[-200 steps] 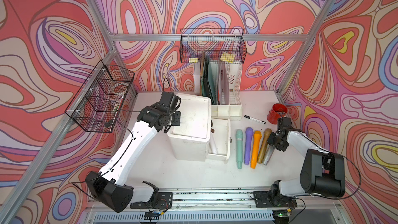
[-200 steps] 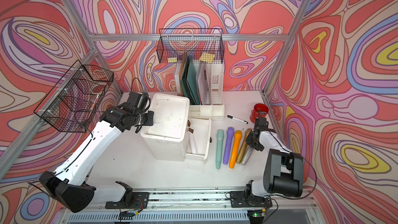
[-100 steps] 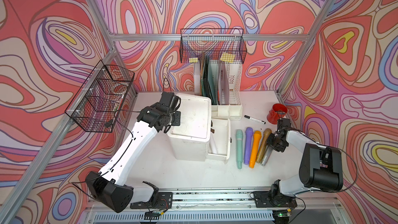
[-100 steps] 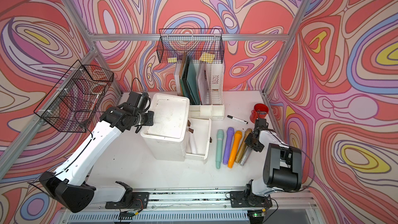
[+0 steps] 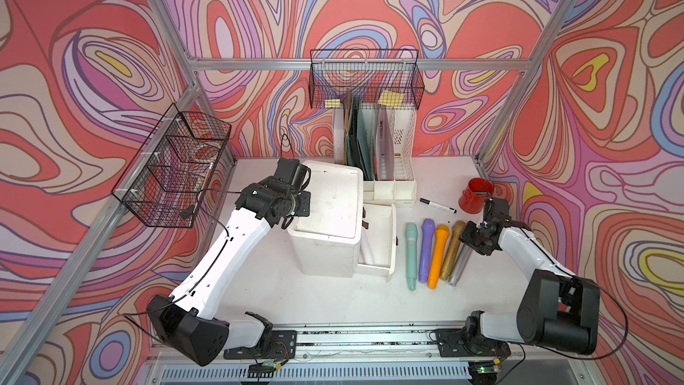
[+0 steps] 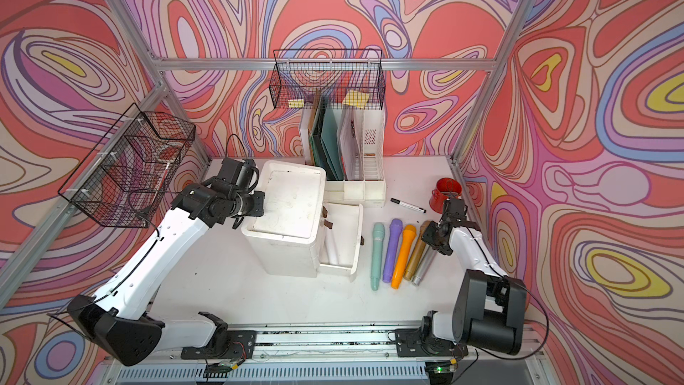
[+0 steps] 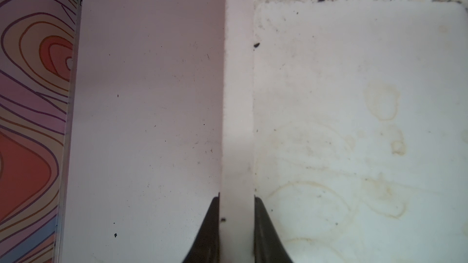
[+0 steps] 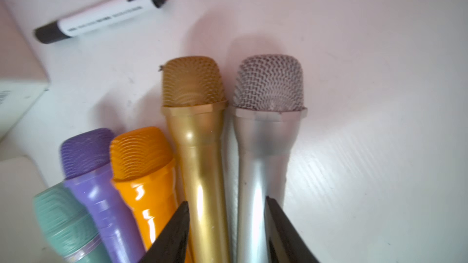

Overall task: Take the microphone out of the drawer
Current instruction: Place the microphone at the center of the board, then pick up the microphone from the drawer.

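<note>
Silver microphone lies between right pincer fingers

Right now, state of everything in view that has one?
drawer: pulled open
left claw: shut on drawer unit rim
right claw: open, straddling gold microphone and silver microphone, both lying on table
green microphone: lying on table
purple microphone: lying on table
orange microphone: lying on table
marker: capped
red bucket: upright

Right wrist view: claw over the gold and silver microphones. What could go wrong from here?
The right claw straddles the neighbouring gold microphone and silver microphone; pulling away could nudge or roll them. The left claw is clamped on the rim of the cabinet; moving before opening could drag it with its drawer open.
</note>
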